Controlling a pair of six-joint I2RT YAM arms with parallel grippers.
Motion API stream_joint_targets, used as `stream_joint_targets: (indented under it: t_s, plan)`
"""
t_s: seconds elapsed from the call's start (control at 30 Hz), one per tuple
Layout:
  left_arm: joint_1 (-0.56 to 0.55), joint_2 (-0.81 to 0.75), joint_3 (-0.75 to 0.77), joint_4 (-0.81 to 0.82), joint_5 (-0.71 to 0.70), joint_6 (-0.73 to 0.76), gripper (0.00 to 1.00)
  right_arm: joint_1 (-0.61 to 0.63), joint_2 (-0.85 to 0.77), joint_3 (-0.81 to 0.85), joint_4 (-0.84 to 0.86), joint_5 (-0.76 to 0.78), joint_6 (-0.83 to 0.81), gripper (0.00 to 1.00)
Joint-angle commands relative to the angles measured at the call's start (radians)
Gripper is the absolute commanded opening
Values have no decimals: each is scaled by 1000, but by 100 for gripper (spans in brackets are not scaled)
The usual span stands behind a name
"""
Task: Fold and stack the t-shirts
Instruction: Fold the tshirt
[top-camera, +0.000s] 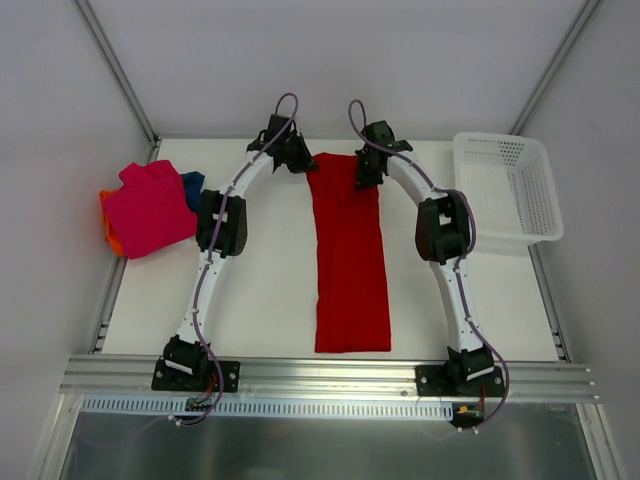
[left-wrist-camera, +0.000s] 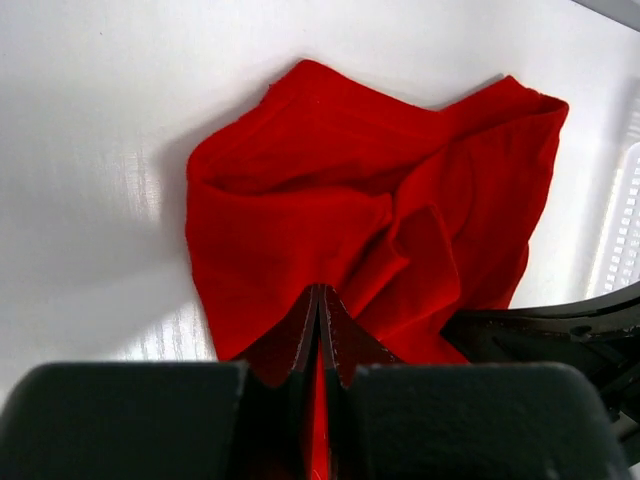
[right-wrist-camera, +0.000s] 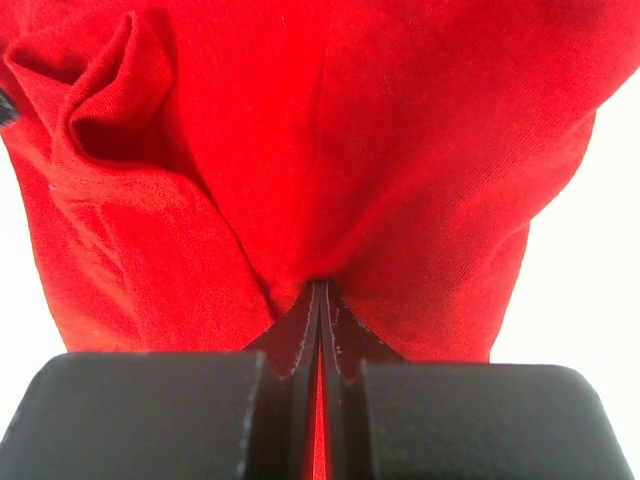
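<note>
The bright red t-shirt (top-camera: 348, 255) lies as a long narrow strip down the middle of the table. My left gripper (top-camera: 300, 160) is shut on its far left corner, and red cloth (left-wrist-camera: 330, 230) bunches ahead of the closed fingers. My right gripper (top-camera: 366, 172) is shut on the shirt near its far end, with red cloth (right-wrist-camera: 330, 150) filling that view. The magenta-pink t-shirt (top-camera: 150, 208) lies folded at the left edge on top of the orange t-shirt (top-camera: 109, 232). The dark blue t-shirt (top-camera: 192, 186) peeks out behind them.
A white plastic mesh basket (top-camera: 508, 190) stands at the back right of the white table (top-camera: 260, 290). The metal rail (top-camera: 330, 375) with both arm bases runs along the near edge.
</note>
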Motion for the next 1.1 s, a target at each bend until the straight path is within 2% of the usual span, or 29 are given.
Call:
stream_joint_targets:
  t_s: [0.0,0.33,0.37,0.4,0.43,0.53,0.73,0.83,0.87,0.9,0.97,1.0,1.03,1.07]
  plan:
    - [-16,-96,-6,5,22,14,0,10,-13,-6,48,-19,5,0]
    - [-19,-12,63,16,-6,-6,0,27,-180,-158,62,73,-35,1]
    - [-19,0,66,18,-13,-5,0,30,-197,-178,65,95,-35,3]
    - [-17,5,67,18,-18,-5,0,38,-217,-202,77,104,-62,9]
    - [-16,10,67,18,-18,-6,0,43,-237,-253,85,146,-67,24]
    - [-4,27,69,21,-13,-20,0,63,-343,-340,125,203,-87,51]
    - [10,-7,0,21,-25,-32,0,121,-618,-566,171,337,-131,74]
    - [4,-102,-151,19,-45,-8,0,152,-766,-693,174,424,-132,80]
    - [1,-169,-193,19,-50,10,9,161,-803,-760,153,440,-110,80]
    - [-5,-214,-249,21,-56,17,42,162,-870,-804,145,455,-96,80]
    - [-16,-364,-458,33,-96,17,81,165,-941,-902,143,458,-46,82]
    - [-24,-424,-553,59,-101,17,99,173,-1018,-1021,165,457,-8,82]
    - [-43,-549,-753,147,-102,20,99,181,-1058,-1086,180,439,9,83]
    - [-56,-612,-849,195,-119,20,99,197,-1098,-1146,207,437,52,84]
